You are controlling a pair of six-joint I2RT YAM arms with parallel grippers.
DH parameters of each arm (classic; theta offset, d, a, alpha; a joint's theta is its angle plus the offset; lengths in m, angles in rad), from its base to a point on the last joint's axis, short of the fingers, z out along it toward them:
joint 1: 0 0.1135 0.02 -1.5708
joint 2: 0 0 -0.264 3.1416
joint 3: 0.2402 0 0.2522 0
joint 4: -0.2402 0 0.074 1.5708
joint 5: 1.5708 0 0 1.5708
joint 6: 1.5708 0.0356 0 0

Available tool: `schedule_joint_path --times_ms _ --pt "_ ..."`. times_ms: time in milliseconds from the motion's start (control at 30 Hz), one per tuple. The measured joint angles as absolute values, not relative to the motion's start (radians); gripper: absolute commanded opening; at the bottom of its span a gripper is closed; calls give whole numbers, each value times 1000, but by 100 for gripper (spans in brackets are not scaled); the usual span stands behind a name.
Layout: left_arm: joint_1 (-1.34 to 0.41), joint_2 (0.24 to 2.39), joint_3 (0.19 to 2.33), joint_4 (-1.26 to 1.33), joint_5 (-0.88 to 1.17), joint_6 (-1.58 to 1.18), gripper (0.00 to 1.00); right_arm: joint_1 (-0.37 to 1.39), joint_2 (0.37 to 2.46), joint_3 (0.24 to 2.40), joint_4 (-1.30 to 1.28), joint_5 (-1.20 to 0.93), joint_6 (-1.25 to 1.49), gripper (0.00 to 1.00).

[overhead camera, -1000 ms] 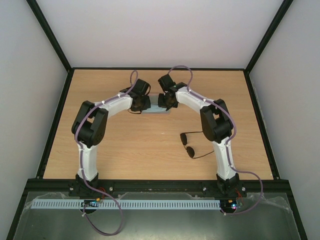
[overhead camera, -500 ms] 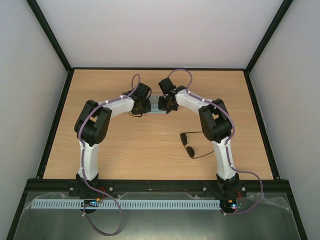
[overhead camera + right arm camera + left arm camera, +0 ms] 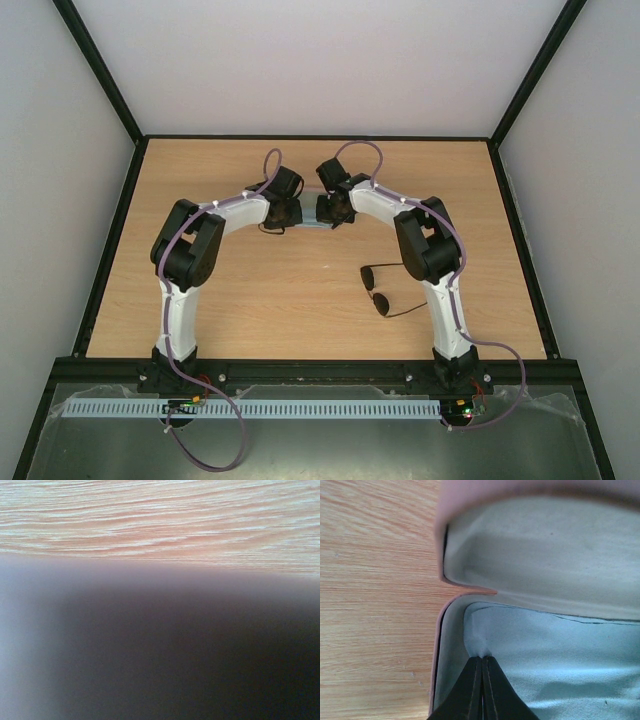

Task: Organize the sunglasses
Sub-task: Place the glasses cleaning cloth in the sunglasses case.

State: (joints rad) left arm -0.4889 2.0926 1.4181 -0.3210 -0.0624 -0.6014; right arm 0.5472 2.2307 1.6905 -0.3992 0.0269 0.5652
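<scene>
Near right of the table (image 3: 250, 290): the sunglasses (image 3: 377, 291) lie flat on the wood, temple arms spread open and pointing right, just beside the right arm (image 3: 447, 310). Neither gripper touches them.
Handling: they look light, thin-wired and easily bent, with lenses that would scratch or smear. The bridge, or a temple close to its hinge, seems the safest place for a gentle pinch.
Sunglasses to tools: both grippers are well apart from them, farther up the table near its middle.
Left gripper (image 3: 482, 662): fingers closed together, pinching a puckered corner of the light blue cloth (image 3: 560, 665) inside the case (image 3: 439, 555).
Case: pink, lid open, pale lining showing, the cloth lying in its lower half.
Right gripper (image 3: 328, 208): close to the other end of the case. Its wrist view is a dark blur, so how far it is open cannot be told.
</scene>
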Motion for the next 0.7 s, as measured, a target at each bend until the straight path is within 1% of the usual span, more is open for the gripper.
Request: schedule_joint_path --times_ms 133,267,300,700 --pt "-490 2093 1418 -321 -66 -601 2 547 2231 1691 -399 28 565 3" --pt "-490 2093 1418 -321 -67 -601 3 547 2231 1689 -398 30 569 16" --pt "-490 2093 1418 -321 -68 -601 3 548 2231 1689 -394 30 564 17" --pt "-490 2093 1418 -320 -69 -594 4 550 2230 1689 -395 90 563 18"
